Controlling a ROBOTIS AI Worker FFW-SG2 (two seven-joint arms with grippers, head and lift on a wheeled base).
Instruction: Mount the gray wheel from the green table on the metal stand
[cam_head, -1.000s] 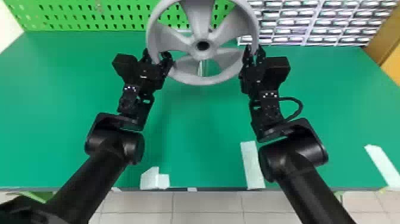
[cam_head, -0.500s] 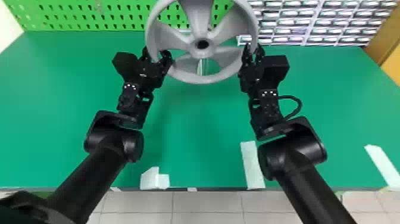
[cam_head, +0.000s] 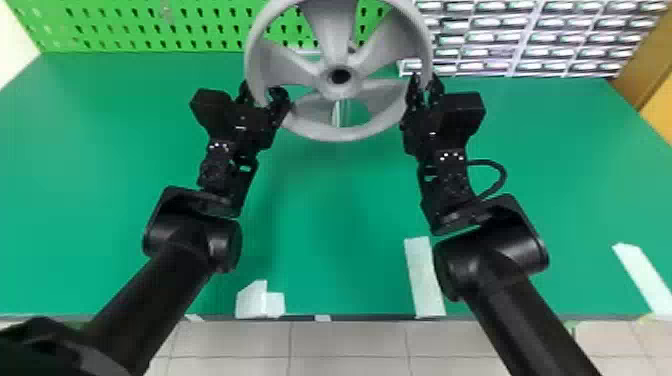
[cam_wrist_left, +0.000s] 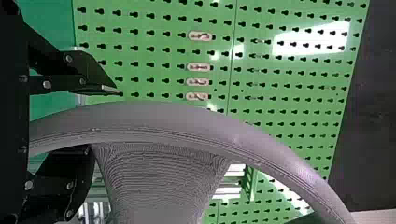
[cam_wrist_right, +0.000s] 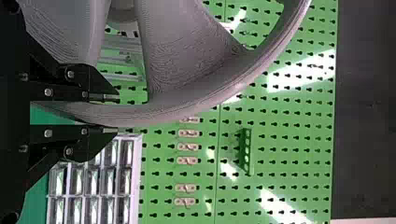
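The gray wheel (cam_head: 345, 132) stands raised over the far part of the green table (cam_head: 320, 220), its hub facing the head camera. At its left rim is my left gripper (cam_head: 262, 94); at its right rim, my right gripper (cam_head: 424, 86). In the left wrist view, the left gripper (cam_wrist_left: 102, 120) is open around the rim, with a gap below its upper finger. The right gripper (cam_wrist_right: 116, 114) is shut on the wheel (cam_wrist_right: 187, 109) in the right wrist view. A pale upright piece (cam_head: 342, 112), perhaps the metal stand, shows through the spokes, mostly hidden.
Behind the table rises a green pegboard (cam_head: 150, 25). A rack of small drawers (cam_head: 525, 40) stands at the back right. White tape pieces (cam_head: 425, 277) lie near the front edge, and an orange-brown panel (cam_head: 645, 65) borders the far right.
Both arms and the wheel have shifted only very slightly, the wheel a touch farther from me than a second ago. The grippers' places at the rim look the same.
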